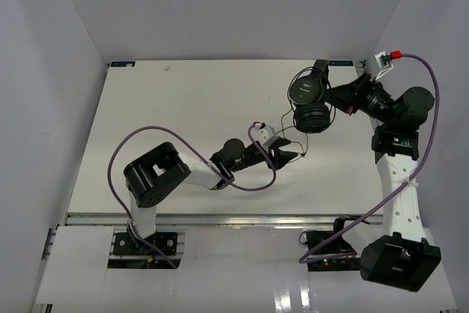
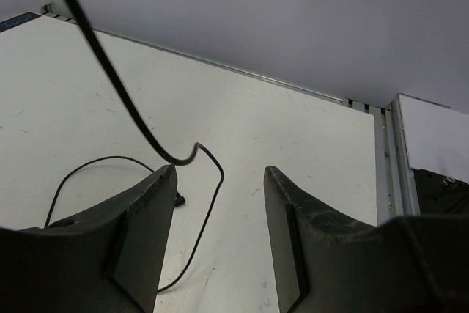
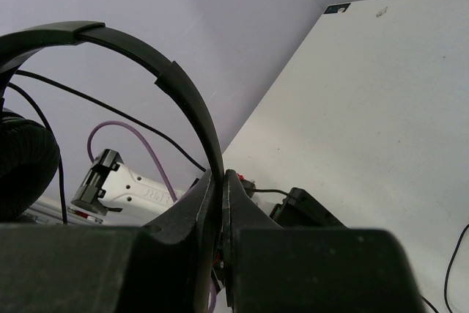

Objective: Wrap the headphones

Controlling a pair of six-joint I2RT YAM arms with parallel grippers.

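Between the 2 spread fingers of the left gripper the gap is free. Only the cord slants past 1 fingertip and loops on the table just ahead. Beyond, bare surface runs to the wall. The right gripper has no room, pinched on the band of the headphones.

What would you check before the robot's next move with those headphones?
1. Right gripper shut on headband: ok.
2. Left gripper open, ready to take something: ok.
3. Cord held by left gripper: not ok; it passes one fingertip, ungripped.
4. Earcups clear of table: ok.
5. Cord clear of purple cable: cannot tell; they run close together in the top view.
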